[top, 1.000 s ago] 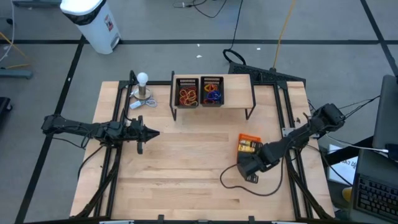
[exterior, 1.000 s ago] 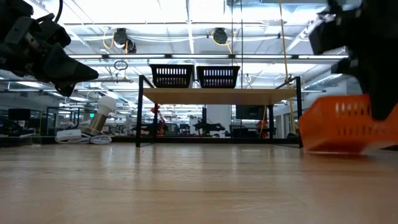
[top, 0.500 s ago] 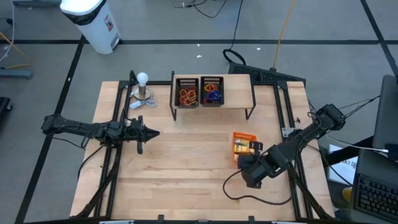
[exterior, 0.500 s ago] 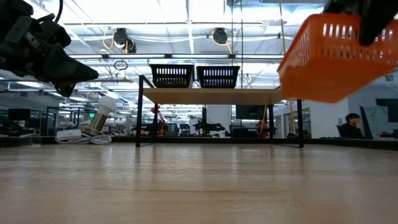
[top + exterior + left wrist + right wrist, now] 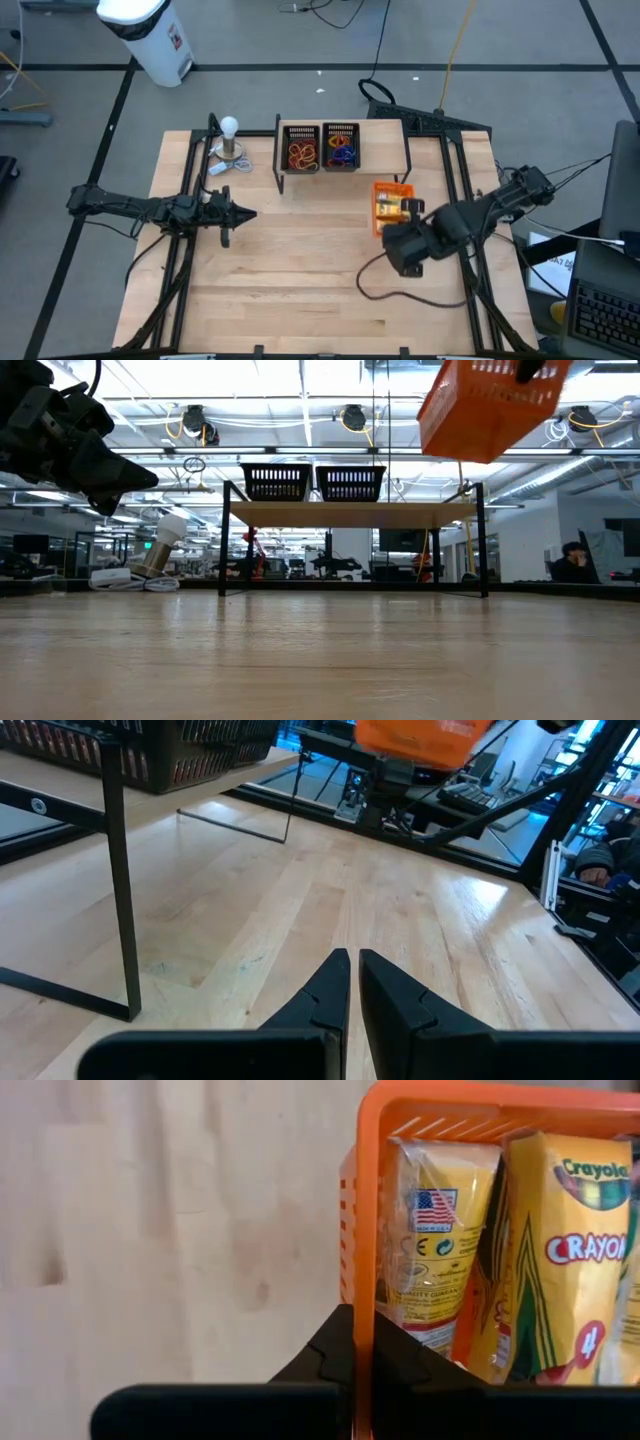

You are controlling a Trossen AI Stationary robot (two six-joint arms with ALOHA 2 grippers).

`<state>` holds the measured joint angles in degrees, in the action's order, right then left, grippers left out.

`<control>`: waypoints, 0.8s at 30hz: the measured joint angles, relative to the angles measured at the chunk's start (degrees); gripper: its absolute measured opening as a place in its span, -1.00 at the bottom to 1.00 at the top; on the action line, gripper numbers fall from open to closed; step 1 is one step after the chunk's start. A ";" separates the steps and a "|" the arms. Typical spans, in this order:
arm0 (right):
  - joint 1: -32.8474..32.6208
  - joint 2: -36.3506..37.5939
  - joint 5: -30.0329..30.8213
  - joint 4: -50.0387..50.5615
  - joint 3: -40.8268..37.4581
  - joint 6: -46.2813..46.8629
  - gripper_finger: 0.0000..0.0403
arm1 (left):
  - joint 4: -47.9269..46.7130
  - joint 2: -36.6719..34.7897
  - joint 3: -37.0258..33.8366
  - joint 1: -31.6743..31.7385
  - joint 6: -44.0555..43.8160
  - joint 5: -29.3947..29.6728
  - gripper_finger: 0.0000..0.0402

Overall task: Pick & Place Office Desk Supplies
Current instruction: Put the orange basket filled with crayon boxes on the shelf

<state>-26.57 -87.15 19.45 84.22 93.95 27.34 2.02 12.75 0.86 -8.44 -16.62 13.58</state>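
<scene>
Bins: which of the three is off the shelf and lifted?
The orange bin, gripped at its rim by the right hand; both black bins sit on the shelf.

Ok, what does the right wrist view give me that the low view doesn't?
Only the right wrist view shows inside the orange bin: yellow crayon packets standing in it, and the right gripper shut on the bin's wall, with bare table beneath.

Only the low view shows the bin's height: it hangs in the air, above the level of the shelf and its two black bins. It also shows the left gripper hovering at the other side, and the white bulb.

Both show the orange bin lifted off the table.
</scene>
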 joint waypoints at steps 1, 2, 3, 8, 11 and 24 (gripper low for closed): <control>1.01 0.00 0.14 0.95 0.43 -1.05 -1.00 | 0.00 -0.01 0.00 0.00 0.02 0.00 -0.87; 2.03 0.00 0.29 1.65 0.71 -2.31 -1.00 | 0.00 -0.01 0.00 -0.01 0.05 0.00 -0.87; 3.07 0.00 0.41 2.12 1.01 -3.72 -1.00 | 0.00 -0.01 0.00 -0.01 0.07 0.00 -0.87; 8.83 0.00 1.53 1.75 1.92 -11.85 -1.00 | 0.02 -0.01 0.00 0.01 0.39 0.00 -0.87; 12.76 0.00 1.52 1.17 1.92 -16.11 -1.00 | 0.02 0.01 0.00 0.00 0.93 0.00 -0.87; 29.87 0.00 -1.70 -2.68 1.90 -33.84 -1.00 | 0.02 -0.01 -0.02 0.01 1.46 -0.02 -0.87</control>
<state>3.30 -87.15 17.74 81.54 95.85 -6.50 2.04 12.74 0.85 -8.43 -15.16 13.56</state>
